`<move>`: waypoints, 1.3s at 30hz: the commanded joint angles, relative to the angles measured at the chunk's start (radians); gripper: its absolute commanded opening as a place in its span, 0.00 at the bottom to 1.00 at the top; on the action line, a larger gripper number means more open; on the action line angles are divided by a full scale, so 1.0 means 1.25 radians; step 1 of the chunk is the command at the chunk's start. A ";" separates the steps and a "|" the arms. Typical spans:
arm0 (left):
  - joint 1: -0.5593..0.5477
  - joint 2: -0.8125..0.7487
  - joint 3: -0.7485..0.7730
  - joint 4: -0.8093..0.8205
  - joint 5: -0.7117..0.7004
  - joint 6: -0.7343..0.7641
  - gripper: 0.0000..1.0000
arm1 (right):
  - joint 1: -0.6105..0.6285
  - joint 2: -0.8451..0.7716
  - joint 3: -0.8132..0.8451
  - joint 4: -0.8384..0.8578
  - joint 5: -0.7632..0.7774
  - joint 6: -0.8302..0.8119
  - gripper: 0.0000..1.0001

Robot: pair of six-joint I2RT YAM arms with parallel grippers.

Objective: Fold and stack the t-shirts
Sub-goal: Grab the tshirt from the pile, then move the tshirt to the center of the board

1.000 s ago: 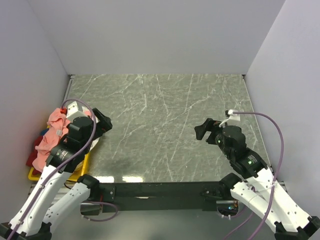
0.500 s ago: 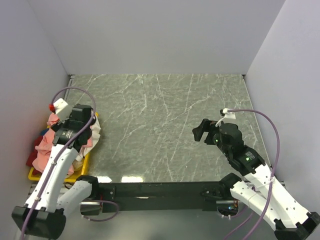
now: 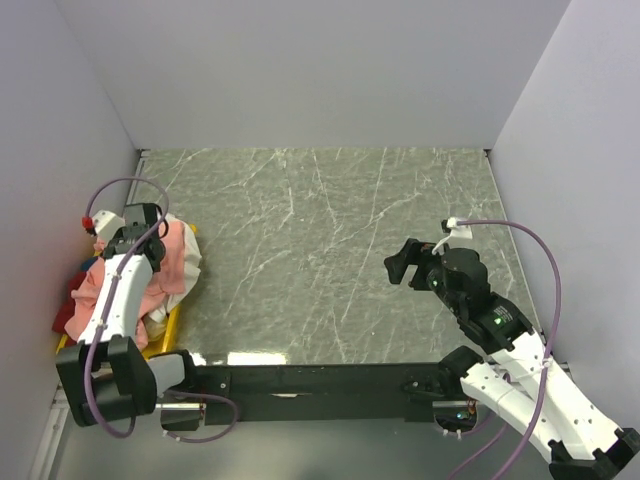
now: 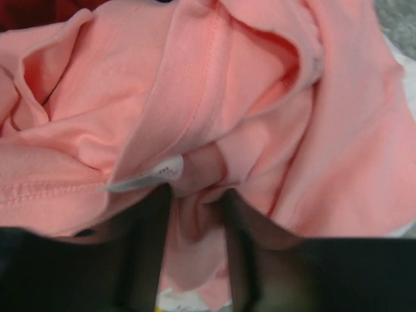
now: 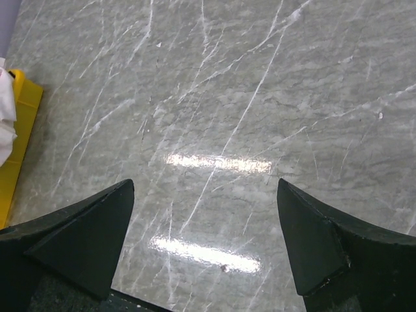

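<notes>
The salmon-pink t-shirt (image 3: 172,262) lies crumpled on top of a heap in the yellow bin (image 3: 163,337) at the table's left edge. My left gripper (image 3: 138,224) reaches down into that heap. In the left wrist view a fold of the pink shirt (image 4: 260,97), just under its white neck label (image 4: 146,177), sits between the still-closing dark fingers of the left gripper (image 4: 195,201). A dark red t-shirt (image 3: 68,312) shows at the heap's left, and white cloth (image 3: 158,318) below the pink. My right gripper (image 3: 403,265) hangs open over bare table (image 5: 227,78), holding nothing.
The grey marble table (image 3: 320,230) is walled at the back and both sides. The yellow bin (image 5: 23,123) with a bit of white cloth (image 5: 5,123) shows at the left edge of the right wrist view. Something blue (image 3: 86,266) peeks from the heap.
My left arm swung left from the table's edge over the bin and down into the heap, and its jaws narrowed onto the pink cloth. The right arm barely moved.
</notes>
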 commanded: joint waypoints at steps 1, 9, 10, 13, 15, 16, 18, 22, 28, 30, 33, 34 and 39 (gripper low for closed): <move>0.039 0.011 0.007 0.025 0.048 0.002 0.36 | 0.005 -0.008 0.009 0.023 -0.008 -0.011 0.96; 0.043 -0.126 0.096 -0.003 0.135 0.066 0.01 | 0.005 0.001 0.040 0.007 -0.027 -0.016 0.96; 0.042 -0.159 0.135 -0.009 0.162 0.075 0.01 | 0.003 0.007 0.044 0.007 -0.035 -0.017 0.96; 0.042 -0.212 0.224 -0.013 0.251 0.112 0.00 | 0.005 0.022 0.070 0.003 -0.054 -0.014 0.95; 0.042 -0.229 0.296 -0.013 0.317 0.134 0.00 | 0.003 0.033 0.092 0.003 -0.064 -0.012 0.94; 0.042 -0.236 0.322 -0.015 0.379 0.136 0.00 | 0.005 0.038 0.108 0.002 -0.073 -0.012 0.94; 0.042 -0.234 0.407 -0.024 0.448 0.137 0.00 | 0.005 0.051 0.127 0.003 -0.080 -0.012 0.93; 0.042 -0.194 0.555 -0.024 0.602 0.125 0.00 | 0.005 0.085 0.212 -0.004 -0.080 -0.025 0.93; -0.012 -0.130 0.713 0.079 0.772 0.061 0.00 | 0.005 0.148 0.340 -0.025 -0.067 -0.039 0.92; -0.034 -0.121 0.712 0.129 0.834 0.010 0.01 | 0.005 0.164 0.363 -0.025 -0.069 -0.041 0.92; -0.117 -0.099 0.734 0.193 0.818 -0.028 0.01 | 0.005 0.181 0.403 -0.028 -0.073 -0.042 0.92; -0.156 -0.081 0.742 0.203 0.803 -0.028 0.01 | 0.005 0.185 0.415 -0.028 -0.074 -0.041 0.91; -0.459 -0.003 0.761 0.221 0.649 0.023 0.01 | 0.005 0.194 0.430 -0.024 -0.065 -0.037 0.91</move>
